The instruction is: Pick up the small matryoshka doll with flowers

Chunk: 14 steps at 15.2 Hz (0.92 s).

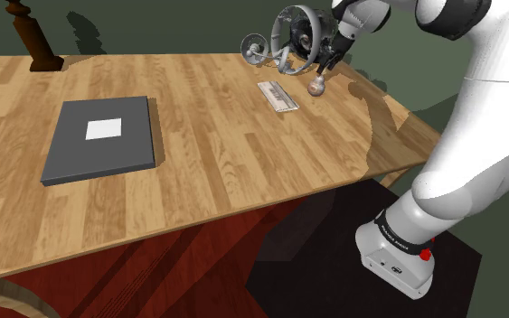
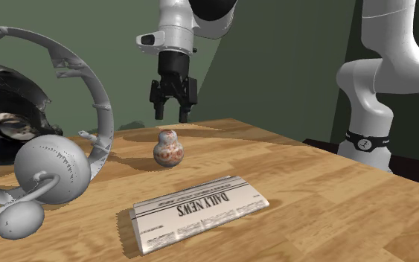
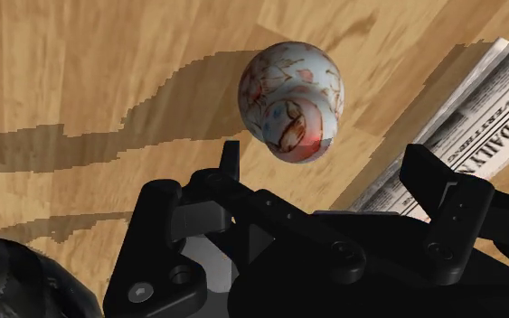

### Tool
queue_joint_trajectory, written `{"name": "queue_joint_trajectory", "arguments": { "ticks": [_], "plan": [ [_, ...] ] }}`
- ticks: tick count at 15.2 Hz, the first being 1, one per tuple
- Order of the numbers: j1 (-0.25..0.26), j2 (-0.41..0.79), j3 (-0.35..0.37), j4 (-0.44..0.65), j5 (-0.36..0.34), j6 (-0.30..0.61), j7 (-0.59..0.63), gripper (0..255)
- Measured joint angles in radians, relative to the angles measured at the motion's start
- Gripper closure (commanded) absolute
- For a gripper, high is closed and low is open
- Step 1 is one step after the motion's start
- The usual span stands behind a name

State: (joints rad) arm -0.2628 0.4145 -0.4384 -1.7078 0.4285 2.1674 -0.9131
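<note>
Gripper (image 2: 172,116) is hovering spread above the matryoshka doll (image 2: 169,147), mid-frame in the second exterior view; doll appearing light, rigid, slippery; advising a mid-body grasp

This looks like a room in a home: a plank-topped wooden counter (image 1: 243,163) stands before dark green walls (image 2: 289,67), over a reddish-brown floor (image 1: 180,271). On it lie a folded "Daily News" newspaper (image 2: 196,211), a grey book (image 1: 100,138) and a grey ornament of rings and balls (image 2: 48,167). A turned dark wooden post (image 1: 32,36) stands at its far corner.
</note>
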Motion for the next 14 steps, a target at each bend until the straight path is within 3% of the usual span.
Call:
{"name": "queue_joint_trajectory", "arguments": {
  "ticks": [8, 9, 14],
  "plan": [
    [-0.02, 0.06, 0.021, -0.012, 0.047, 0.063, -0.042, 0],
    [-0.021, 0.061, 0.022, -0.013, 0.048, 0.065, -0.043, 255],
    [-0.021, 0.062, 0.022, -0.013, 0.05, 0.067, -0.044, 255]
  ]
}}
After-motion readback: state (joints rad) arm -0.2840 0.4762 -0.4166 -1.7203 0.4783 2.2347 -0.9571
